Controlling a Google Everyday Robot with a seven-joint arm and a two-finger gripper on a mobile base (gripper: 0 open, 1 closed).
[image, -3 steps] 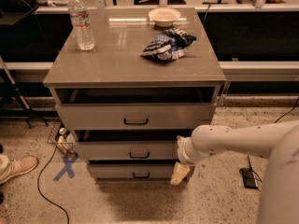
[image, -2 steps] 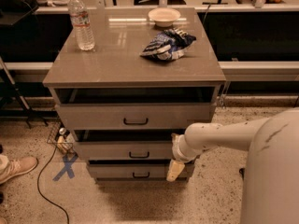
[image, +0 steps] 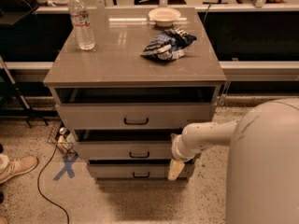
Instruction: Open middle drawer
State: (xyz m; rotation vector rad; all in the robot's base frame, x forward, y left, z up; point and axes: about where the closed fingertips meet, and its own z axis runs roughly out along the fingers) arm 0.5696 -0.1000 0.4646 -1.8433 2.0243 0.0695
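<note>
Cream plastic, the gripper (image: 174, 171) hangs from the white wrist (image: 185, 148) at the right end of the drawer fronts; it is spread wide open. Over the last second it has edged a little leftward, then all but settled. The middle drawer (image: 122, 149) lies just to its left and slightly above, with its black bar handle (image: 139, 154) further left and untouched, and its front sits as it did before. The approach looks unfinished: the claw probably needs to move further left to reach that handle. Higher up is the taller top drawer (image: 135, 115).
</note>
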